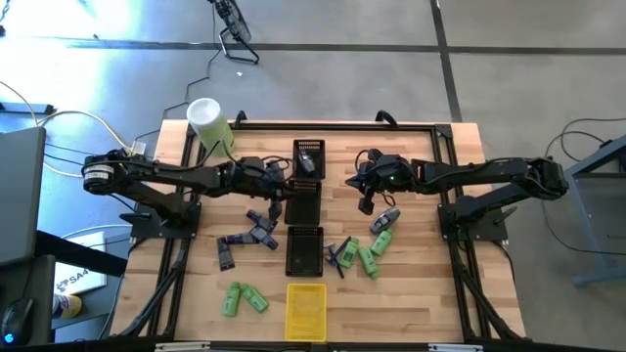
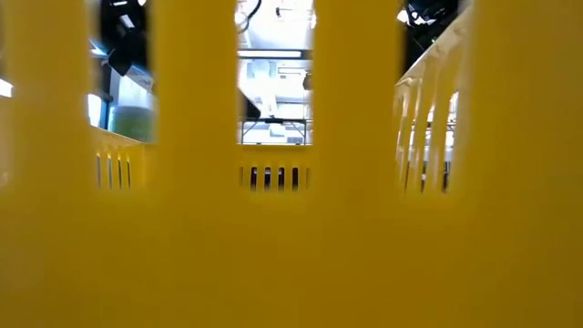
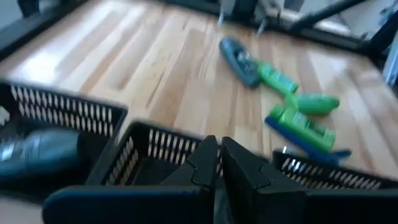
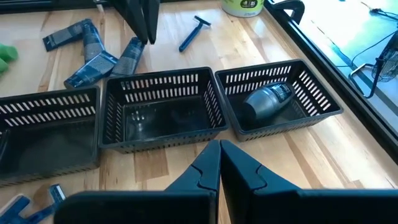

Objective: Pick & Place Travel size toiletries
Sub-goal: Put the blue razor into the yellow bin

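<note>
Yellow slatted walls of the yellow tray point(image 2: 291, 228) fill the low view, since that tray stands at the table's near edge point(image 1: 305, 311), hard against the camera. Travel size toiletries lie loose on the wooden table point(image 1: 421, 293) in three groups: green bottles point(image 1: 374, 256) with a grey-blue oval piece point(image 1: 384, 219) and a thin blue stick point(image 1: 339, 256) right of the black trays; purple-grey tubes point(image 1: 249, 238) left of them; two more green bottles point(image 1: 243, 298) at the near left. One grey-blue piece point(image 4: 266, 99) already lies in the farthest black tray point(image 4: 311, 99), while the middle black tray point(image 4: 163, 111) looks empty. Right gripper point(image 1: 367, 198) hangs above the table just beyond the right-hand group, fingers closed and empty, as its wrist view confirms point(image 4: 219, 163). Left gripper point(image 1: 284, 186) hovers at the left rim of the black trays, fingers likewise pressed together on nothing point(image 3: 219, 163). Judged from this layout, the right arm is the nearer one to the oval piece and green bottles, which lie just toward the table's near edge from its fingertips; the oval piece's long axis runs obliquely across the table, so the fingers would probably need to open and turn across it. Purple-grey tubes sit nearer the left arm.
</note>
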Robot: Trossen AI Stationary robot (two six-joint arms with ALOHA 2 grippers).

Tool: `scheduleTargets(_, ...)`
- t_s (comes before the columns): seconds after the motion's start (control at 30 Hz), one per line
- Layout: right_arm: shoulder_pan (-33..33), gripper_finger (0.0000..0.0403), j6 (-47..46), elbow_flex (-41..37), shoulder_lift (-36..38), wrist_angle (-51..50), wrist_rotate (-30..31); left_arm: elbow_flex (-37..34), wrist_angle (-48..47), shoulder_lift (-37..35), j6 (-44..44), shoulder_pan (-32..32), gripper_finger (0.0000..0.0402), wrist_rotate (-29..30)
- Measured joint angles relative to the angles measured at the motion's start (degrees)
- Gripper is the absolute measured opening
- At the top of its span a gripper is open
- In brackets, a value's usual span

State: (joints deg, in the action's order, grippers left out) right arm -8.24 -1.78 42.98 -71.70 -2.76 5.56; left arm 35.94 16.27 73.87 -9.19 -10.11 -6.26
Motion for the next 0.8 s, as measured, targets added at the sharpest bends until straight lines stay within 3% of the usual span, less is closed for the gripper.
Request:
scheduleTargets(0.1, 0.0, 0.0003, 0.0, 0.0, 0.0, 0.0, 0.1, 0.0, 4.2, 0.0, 0.1, 0.5, 0.0024, -0.4)
scheduleTargets(0.3, 0.0, 0.0003, -0.8, 0.0, 0.0, 0.9, 0.5, -0.1, 1.6, -0.6, 2.3, 4.1, 0.0024, -0.6)
scheduleTargets(0.47, 0.0, 0.0003, -1.9, 0.0, 0.0, 1.2, 0.4, -3.6, 4.3, -1.1, 3.4, 7.4, 0.0024, 3.5)
scheduleTargets(0.6, 0.0, 0.0003, -1.1, 0.0, 0.0, 1.7, 0.5, -7.7, 10.8, -4.1, 3.3, 8.0, 0.0024, 6.9)
scheduleTargets(0.8, 0.0, 0.0003, -1.0, 0.0, 0.0, 1.6, 0.3, -11.1, 12.9, -12.0, 5.2, 7.9, 0.0024, 6.9)
